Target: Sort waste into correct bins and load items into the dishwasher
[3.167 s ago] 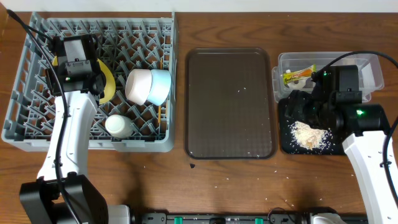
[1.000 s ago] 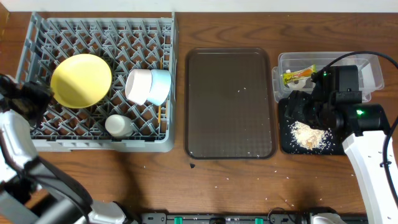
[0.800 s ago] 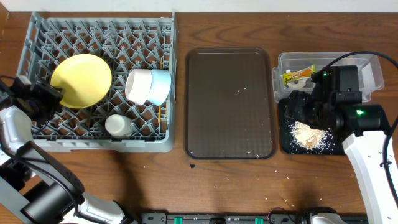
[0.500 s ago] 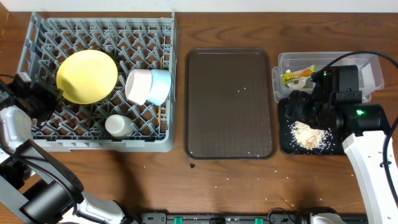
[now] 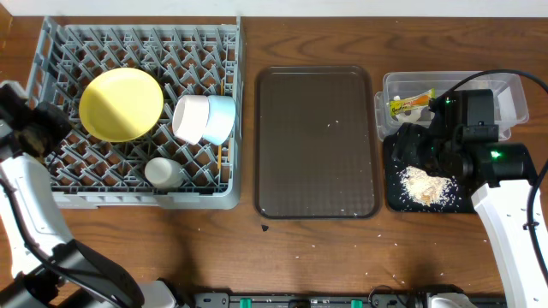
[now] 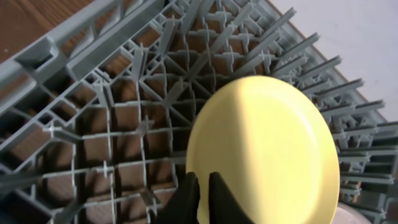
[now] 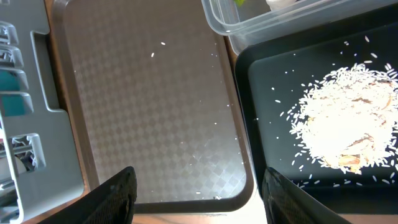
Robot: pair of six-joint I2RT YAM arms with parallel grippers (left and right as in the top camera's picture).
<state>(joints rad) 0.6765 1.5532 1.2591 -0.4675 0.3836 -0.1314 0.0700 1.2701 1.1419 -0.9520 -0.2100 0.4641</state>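
Observation:
The yellow plate (image 5: 121, 104) leans in the grey dish rack (image 5: 128, 202), next to the white bowl (image 5: 190, 118), the light blue bowl (image 5: 223, 118), the small white cup (image 5: 163, 173) and the chopsticks (image 5: 222, 156). My left gripper (image 5: 51, 130) is at the rack's left side. In the left wrist view its fingers (image 6: 204, 186) are shut, with the tips at the plate's (image 6: 267, 149) lower left rim. My right gripper (image 5: 411, 147) is open and empty (image 7: 202, 199) over the black tray (image 5: 390, 198) holding rice scraps (image 5: 425, 184). The wrapper (image 5: 409, 103) lies in the clear box (image 5: 514, 83).
The brown serving tray (image 5: 317, 141) lies between the rack and the bins, with a few rice grains on it. A few crumbs lie on the wooden table in front of it. The right wrist view shows the rice (image 7: 345, 130) and the brown tray (image 7: 149, 106).
My left arm left the plate, swung to the rack's left side, then nudged the plate up and right; it has now drawn back a little. The right arm has not moved.

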